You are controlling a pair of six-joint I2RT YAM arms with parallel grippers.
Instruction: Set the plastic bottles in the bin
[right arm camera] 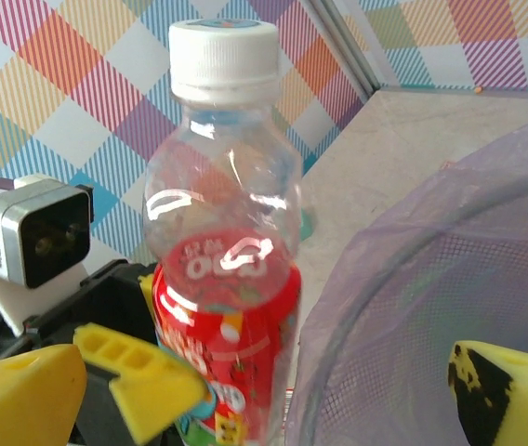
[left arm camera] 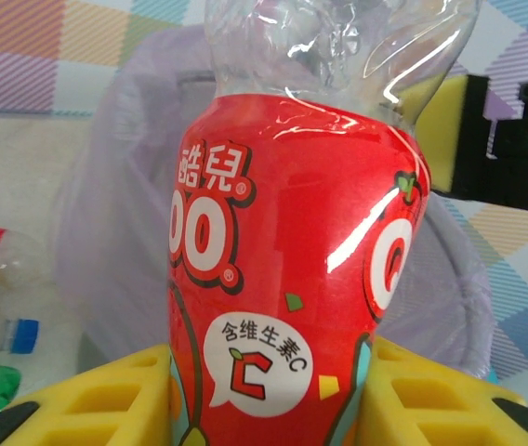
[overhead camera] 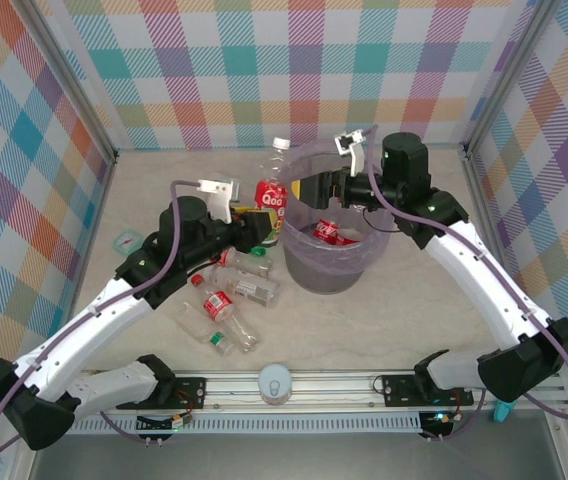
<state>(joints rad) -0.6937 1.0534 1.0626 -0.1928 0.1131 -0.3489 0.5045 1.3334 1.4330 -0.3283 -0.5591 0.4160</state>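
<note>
One Qoo bottle (overhead camera: 272,188) stood upright, clamped at its red label between the yellow pads (left arm camera: 97,404) of the left gripper (overhead camera: 254,228). Its clear upper body was dented and its cap white. The bin (overhead camera: 336,275) sat just beyond that gripper. The right gripper (overhead camera: 306,188) hung spread wide and empty over the bin's rim, facing the bottle.

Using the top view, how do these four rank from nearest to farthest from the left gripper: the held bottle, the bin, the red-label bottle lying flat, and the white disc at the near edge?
1. Held bottle: upright in the left gripper itself.
2. Bin: just to the right.
3. Lying bottle: nearer the arm bases, slightly left.
4. White disc: at the near edge.
</note>
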